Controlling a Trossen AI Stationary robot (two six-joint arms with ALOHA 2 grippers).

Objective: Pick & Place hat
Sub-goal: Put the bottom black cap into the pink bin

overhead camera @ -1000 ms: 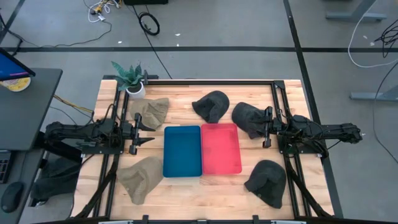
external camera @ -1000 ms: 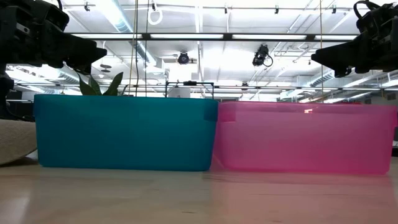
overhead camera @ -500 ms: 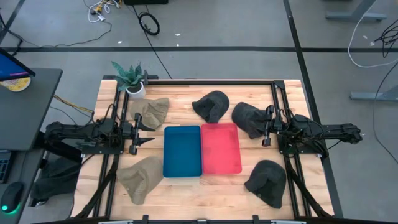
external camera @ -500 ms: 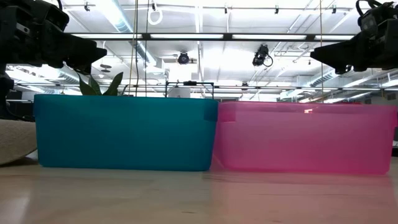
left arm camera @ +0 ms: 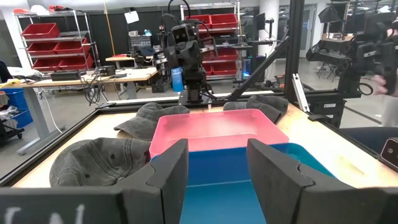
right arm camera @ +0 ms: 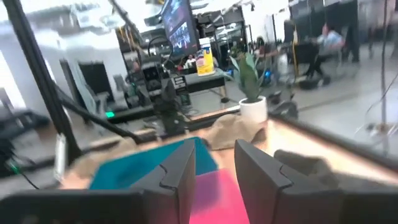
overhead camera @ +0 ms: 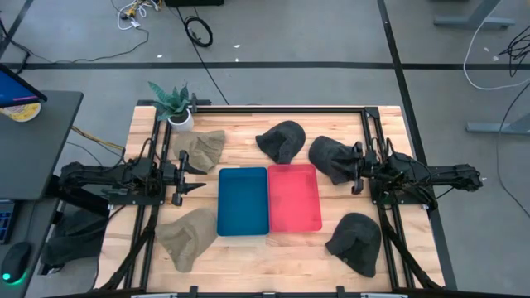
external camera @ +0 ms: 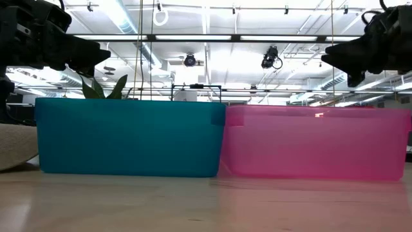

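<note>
Blue and pink, side by side at the heart of the wooden table (overhead camera: 248, 252): the blue bin (overhead camera: 243, 200) and the pink bin (overhead camera: 294, 197) sit touching, and from above both look bare inside, so by my read not one hat has been delivered yet. Taking the pink bin as our marker, three dark hats lie around it: one dark hat (overhead camera: 281, 141) just past its far edge, a second dark hat (overhead camera: 331, 158) by its far right corner, and a third dark hat (overhead camera: 355, 242) off its near right corner. On the blue side, well left of that pink bin, a tan hat (overhead camera: 200, 148) lies by the potted plant (overhead camera: 174, 105), and another tan hat (overhead camera: 187, 235) sits nearer the front edge. The right gripper (overhead camera: 357, 169) hovers right over the edge of that second dark hat, jaws parted a moderate way in its own wrist view and holding nothing. The left gripper (overhead camera: 185, 174) waits on the far side of the blue bin from the pink one, fingers (left arm camera: 168, 174) spread apart, empty too. So it looks like the very start: a grasp to make, a lift, a drop in a bin, and five hats left to go.
</note>
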